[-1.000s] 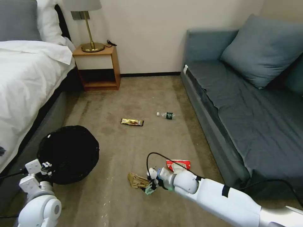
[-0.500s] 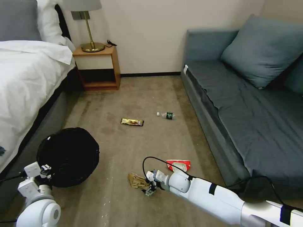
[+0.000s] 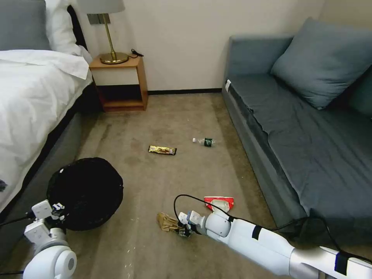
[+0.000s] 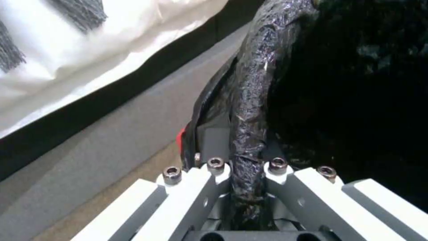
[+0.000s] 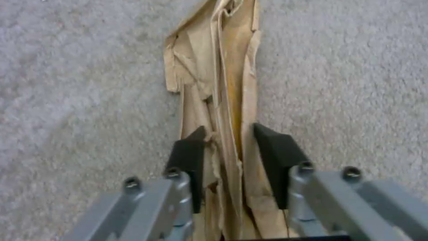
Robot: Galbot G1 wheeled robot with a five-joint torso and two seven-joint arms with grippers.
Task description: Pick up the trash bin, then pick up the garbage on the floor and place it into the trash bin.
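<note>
Reaching lower and farther left than a second ago, the white right arm is now stretching along the beige carpet (image 3: 155, 116) from the lower right, its elbow nearly straight and its wrist tilted down toward the floor. The right gripper (image 3: 183, 229) is pressing against the crumpled tan paper (image 3: 167, 222); in the right wrist view its two black fingers (image 5: 189, 157) are sitting on either side of the paper (image 5: 223, 110), partly open and closing on the folds between them while the paper is lying on the carpet. The left arm is bending upward at the lower left, and the left gripper (image 3: 58, 208) is clamping the near rim of the round trash bin lined with a crinkly black plastic bag (image 3: 87, 192); the left wrist view is showing the bag-wrapped rim (image 4: 249, 134) pinched between its white fingers. The bin is hanging beside the white-sheeted bed (image 3: 31, 97). A red-and-white flat packet (image 3: 219, 203) is lying just beyond the right wrist. Farther off, a gold-and-black snack bar wrapper (image 3: 162, 150) and a small clear bottle with a green label (image 3: 205, 142) are lying on the carpet in front of the grey-blue sofa (image 3: 302, 128).
</note>
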